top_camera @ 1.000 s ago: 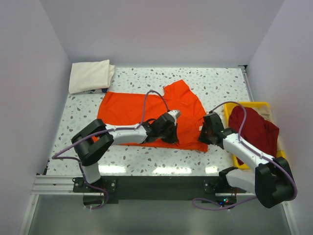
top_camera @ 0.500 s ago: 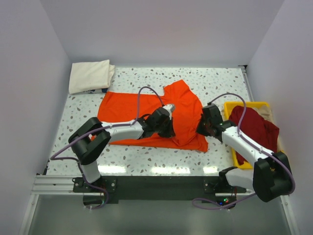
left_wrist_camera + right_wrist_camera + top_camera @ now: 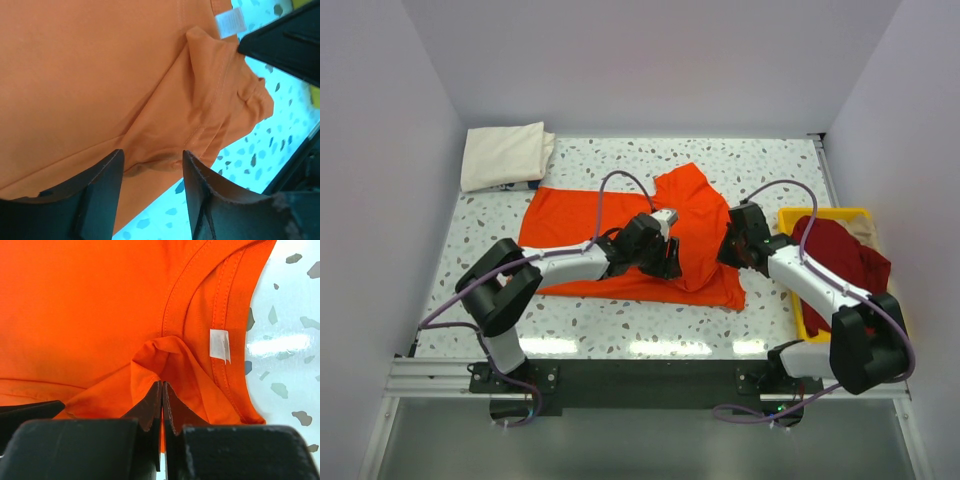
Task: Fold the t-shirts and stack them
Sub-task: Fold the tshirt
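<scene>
1. Your left gripper (image 3: 150, 172) and right gripper (image 3: 162, 400) have both slid toward the far side of the speckled white counter (image 3: 760, 165) since a second ago. They have dragged the near right part of the bright orange cloth t-shirt (image 3: 575, 220) with them.
2. The left gripper has let go since then. Its fingers stand apart, and a ridge of orange cloth lies in the gap, pinched by neither.
3. The right gripper is pressed tight on a small peak of the same shirt, just beside the small white neck label (image 3: 219, 345).
4. The orange shirt lies across the middle of the counter — its left half flat, its right part rumpled between the two arms.
5. The folded cream cloth t-shirt (image 3: 503, 155) sits in the far left corner, just beyond the orange shirt's far left edge.
6. The dark red cloth t-shirt (image 3: 845, 262) lies heaped in the yellow plastic tray (image 3: 820, 213) at the right side of the counter — near your right arm.
</scene>
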Controlling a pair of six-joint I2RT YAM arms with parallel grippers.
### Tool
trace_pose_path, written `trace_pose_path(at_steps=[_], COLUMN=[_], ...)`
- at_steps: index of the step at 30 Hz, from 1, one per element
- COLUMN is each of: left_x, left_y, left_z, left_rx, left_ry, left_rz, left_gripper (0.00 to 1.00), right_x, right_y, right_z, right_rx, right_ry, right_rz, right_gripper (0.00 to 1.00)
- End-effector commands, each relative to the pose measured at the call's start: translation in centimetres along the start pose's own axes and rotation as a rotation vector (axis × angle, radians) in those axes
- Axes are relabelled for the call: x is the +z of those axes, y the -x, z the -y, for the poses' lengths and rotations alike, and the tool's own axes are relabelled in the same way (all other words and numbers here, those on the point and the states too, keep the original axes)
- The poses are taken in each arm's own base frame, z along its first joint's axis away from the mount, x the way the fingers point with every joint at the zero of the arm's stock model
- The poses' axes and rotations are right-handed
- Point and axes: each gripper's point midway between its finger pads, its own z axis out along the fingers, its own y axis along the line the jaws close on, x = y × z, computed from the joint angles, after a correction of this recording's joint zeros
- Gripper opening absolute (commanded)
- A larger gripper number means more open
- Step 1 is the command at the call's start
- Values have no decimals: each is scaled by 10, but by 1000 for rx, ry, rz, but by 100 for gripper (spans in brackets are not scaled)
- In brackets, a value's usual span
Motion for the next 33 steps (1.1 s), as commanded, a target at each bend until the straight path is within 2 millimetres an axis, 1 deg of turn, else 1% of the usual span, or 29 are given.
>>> trace_pose_path(at_steps=[1,3,7,8,9,10,11,12,16,18,20,22,28,33], left_x=[-12,-13,-13,-12,-10,-9,-8,-5,-3,3,6,10,17,18], left_y=[26,27,27,29,26,29,28,26,28,25,22,19,9,4], left_z=[24,28,36,39,40,43,43,44,51,46,45,41,42,43], left_rx=[155,202,257,268,279,297,307,315,352,353,365,372,386,391], left_ry=[-55,-59,-84,-94,-99,-99,-96,-98,-121,-103,-97,-92,-115,-131], left_rz=[61,69,84,89,78,83,76,68,81,62,46,36,20,13], left_gripper=[57,62,63,63,61,60,58,57,55,53,51,51,50,50], right_x=[-4,-3,-2,-2,-1,0,1,1,2,4,4,4,4,5], right_y=[22,22,21,21,20,20,20,20,18,18,18,18,17,17], right_z=[-15,-15,-14,-15,-14,-14,-14,-14,-14,-14,-12,-13,-13,-11], right_rx=[2,3,7,7,7,7,8,7,9,8,12,12,15,16], right_ry=[41,41,39,40,37,36,35,37,36,34,30,35,36,33], right_rz=[54,51,50,50,48,47,47,46,43,42,43,43,42,41], right_gripper=[0,0,0,0,0,0,0,0,0,0,0,0,0,0])
